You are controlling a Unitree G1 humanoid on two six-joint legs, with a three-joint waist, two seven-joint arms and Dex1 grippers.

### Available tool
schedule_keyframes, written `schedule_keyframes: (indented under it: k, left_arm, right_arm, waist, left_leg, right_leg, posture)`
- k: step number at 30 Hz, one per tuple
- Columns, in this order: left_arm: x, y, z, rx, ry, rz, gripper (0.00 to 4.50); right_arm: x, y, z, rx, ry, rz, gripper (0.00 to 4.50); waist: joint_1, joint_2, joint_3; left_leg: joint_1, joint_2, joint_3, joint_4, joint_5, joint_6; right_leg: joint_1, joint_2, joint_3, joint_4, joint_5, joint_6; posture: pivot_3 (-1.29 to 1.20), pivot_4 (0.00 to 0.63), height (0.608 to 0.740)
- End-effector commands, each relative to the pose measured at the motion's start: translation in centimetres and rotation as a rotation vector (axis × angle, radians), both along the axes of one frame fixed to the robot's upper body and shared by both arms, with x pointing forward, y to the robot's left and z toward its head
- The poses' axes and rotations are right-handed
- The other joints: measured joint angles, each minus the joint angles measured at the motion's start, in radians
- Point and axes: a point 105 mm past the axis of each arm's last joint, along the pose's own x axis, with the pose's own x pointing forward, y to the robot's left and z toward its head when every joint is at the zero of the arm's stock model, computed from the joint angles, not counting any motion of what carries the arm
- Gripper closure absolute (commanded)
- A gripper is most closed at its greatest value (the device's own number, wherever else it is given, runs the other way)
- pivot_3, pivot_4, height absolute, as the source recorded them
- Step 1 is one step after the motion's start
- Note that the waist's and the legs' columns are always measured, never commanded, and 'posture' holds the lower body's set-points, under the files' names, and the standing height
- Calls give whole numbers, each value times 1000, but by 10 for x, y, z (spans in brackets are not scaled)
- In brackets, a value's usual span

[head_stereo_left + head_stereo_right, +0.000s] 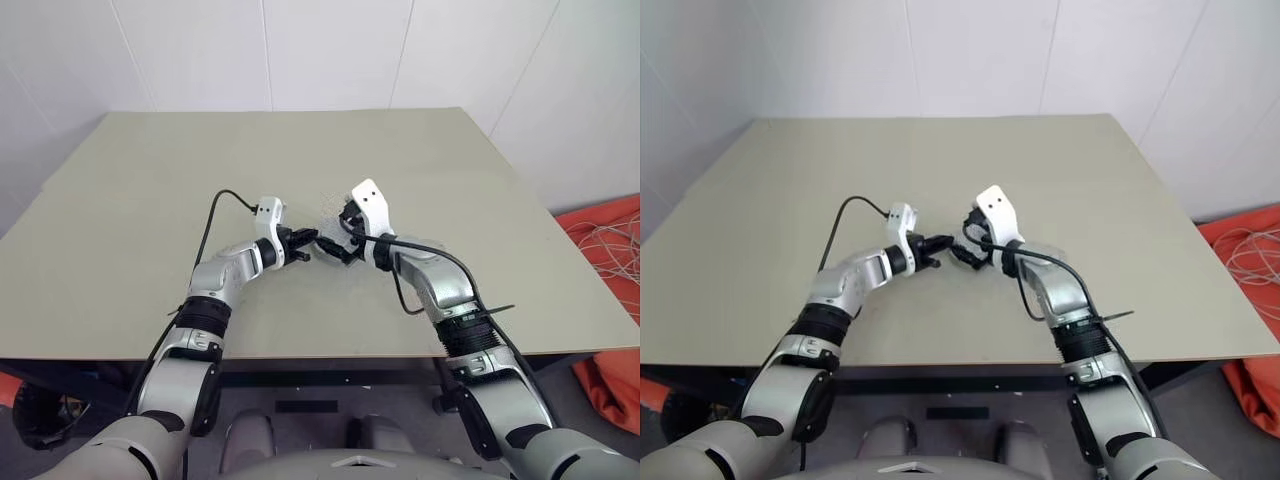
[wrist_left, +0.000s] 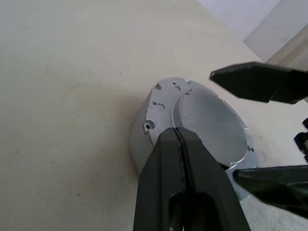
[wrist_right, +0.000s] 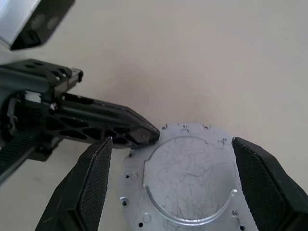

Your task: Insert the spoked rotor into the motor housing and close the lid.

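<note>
Left gripper (image 2: 179, 137) has its two black fingers pressed together, holding nothing, with the tips at the edge of the lid (image 3: 185, 178). Right gripper (image 3: 175, 187) is spread wide, one finger on each side of the lid and neither clearly touching it; it holds nothing.

The lid lies flat on top of the housing (image 2: 144, 144), plain silver-grey side up, so the windings are hidden and the rotor cannot be made out. The housing stands on the table (image 1: 150, 220), near the middle of its front half, and shows as a grey curved wall under the lid. From the head camera, both grippers meet over it and mostly cover it; a pale patch shows between them. In the right wrist view, the lid's near edge is cut off by the frame.
</note>
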Motion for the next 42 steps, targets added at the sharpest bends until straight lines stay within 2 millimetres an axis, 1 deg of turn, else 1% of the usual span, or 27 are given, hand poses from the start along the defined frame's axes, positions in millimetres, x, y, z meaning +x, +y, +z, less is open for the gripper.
schedule_keyframes:
  k: [1, 4, 6, 9, 12, 17, 20, 22, 26, 32, 38, 42]
  left_arm:
    - [-1, -1, 3, -9, -10, -5, 4500]
    - [-2, -2, 2, -12, -6, -7, 4500]
    - [-3, -3, 1, -14, -4, -8, 4500]
    - [-4, -3, 1, -16, -2, -11, 4500]
    - [-5, -4, 1, -18, -2, -15, 4500]
    - [-3, -4, 2, -19, -7, -12, 4500]
    - [-2, -5, 5, -28, -17, -19, 4500]
    - [-2, -6, 7, -30, -21, -27, 4500]
    - [-2, -10, 9, -29, -26, -50, 4500]
    - [1, -12, 11, -19, -32, -63, 4500]
    - [2, -12, 12, -13, -36, -67, 4500]
    - [3, -12, 12, -13, -39, -67, 4500]
  right_arm:
    - [2, -3, 26, 65, -67, -4, 11]
    - [6, -8, 29, 86, -67, -41, 11]
    - [11, -14, 31, 104, -60, -91, 11]
    - [21, -34, 29, 104, -13, -189, 11]
    - [25, -54, 19, 39, 31, -232, 11]
    - [27, -77, 13, 16, 95, -279, 11]
    - [28, -84, 12, 32, 126, -303, 11]
    - [27, -84, 10, 34, 137, -304, 11]
    - [22, -78, 6, 91, 214, -300, 11]
    - [12, -70, 6, 234, 428, -271, 11]
    - [-6, -61, 10, 350, 650, -161, 11]
    - [-7, -60, 10, 404, 724, -160, 11]
  waist:
    - [2, 0, 0]
    - [5, 0, 0]
    - [6, 0, 0]
    - [12, 0, 0]
    - [16, 0, 0]
    - [16, 0, 0]
    - [16, 0, 0]
    - [16, 0, 0]
    - [17, 0, 0]
    - [17, 0, 1]
    - [18, 0, 1]
    - [20, 0, 1]
  left_leg:
    - [0, 0, 0, 0, 0, 0]
    - [0, 0, 0, 0, 0, 0]
    - [0, 0, 0, 0, 0, 0]
    - [0, 0, 0, 0, 0, 0]
    - [0, 0, 0, 0, 0, 0]
    - [0, -1, 0, 0, 0, 0]
    - [0, 0, 0, 0, 0, -1]
    - [0, 0, 0, 0, 0, -1]
    - [0, 0, 0, 0, 0, -1]
    - [0, -1, 0, -1, 0, -1]
    - [0, -1, 0, -1, 1, -1]
    - [0, -1, 0, -2, 1, -1]
  right_leg:
    - [0, 0, 0, 0, 0, 0]
    - [0, 0, 0, 0, 0, 0]
    - [0, 0, 0, 0, 0, 0]
    - [0, 0, 0, 0, 0, 0]
    - [0, 0, 0, 0, 0, 0]
    - [0, 0, 0, 0, 0, 0]
    - [0, 0, 0, 0, 0, 0]
    - [0, 0, 0, 0, 0, 0]
    - [0, 0, 0, 0, 0, 0]
    - [0, -1, 0, 0, 0, 0]
    - [0, -1, 0, -1, 0, 0]
    - [0, -1, 0, 0, 0, 0]
  posture:
    - [0, 0, 740]
    - [0, 0, 740]
    - [0, 0, 740]
    - [0, 0, 740]
    - [0, 0, 740]
    - [0, 0, 740]
    - [0, 0, 740]
    - [0, 0, 740]
    - [0, 0, 740]
    - [0, 0, 740]
    - [0, 0, 740]
    - [0, 0, 740]
